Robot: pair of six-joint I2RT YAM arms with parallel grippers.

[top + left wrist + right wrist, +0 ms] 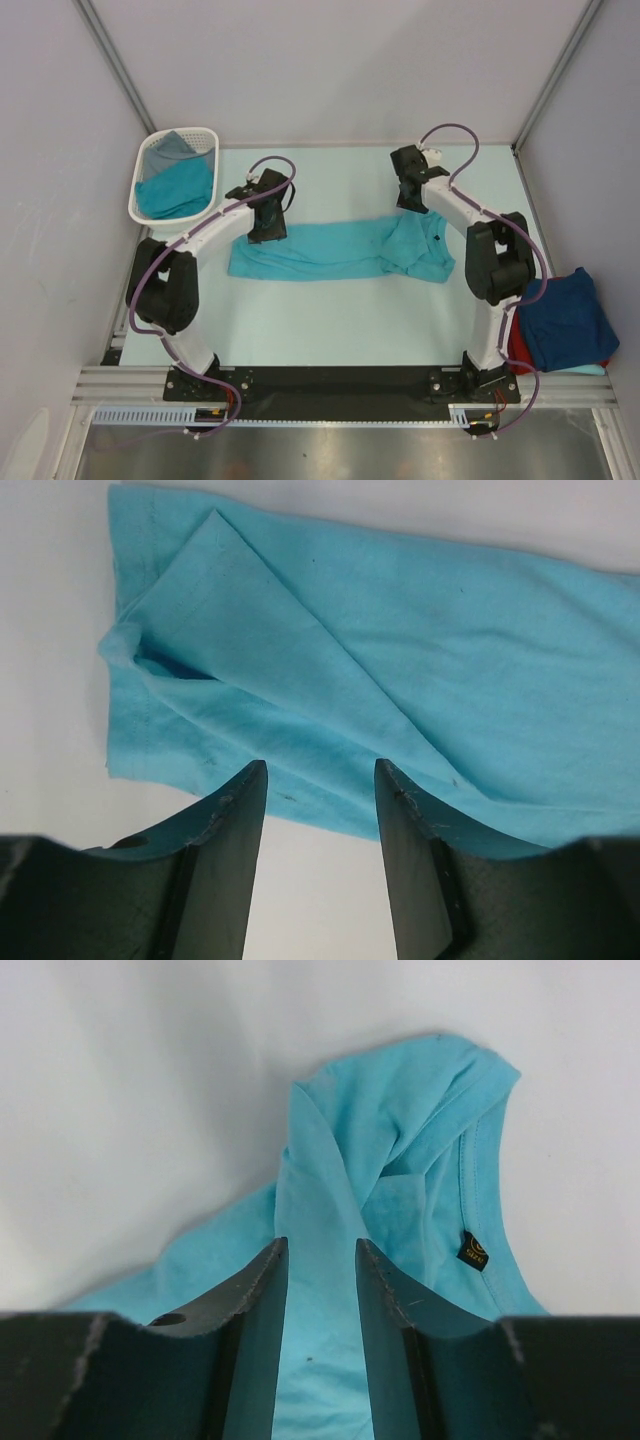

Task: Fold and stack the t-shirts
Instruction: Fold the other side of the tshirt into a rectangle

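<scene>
A teal t-shirt (330,250) lies folded into a long strip across the middle of the table. My left gripper (267,228) (320,775) hovers over the strip's left end. It is open, with bare table and the shirt's near hem (330,815) between its fingers. Over the collar end is my right gripper (411,200) (320,1250), also open. A raised fold of the teal t-shirt (320,1200) runs into the gap between its fingers. A black size label (473,1250) shows by the neckline.
A white slotted basket (150,150) at the back left holds a teal shirt (178,190) and a grey one (170,150). At the right edge a navy shirt (565,320) lies on a red one (517,350). Grey walls enclose the table.
</scene>
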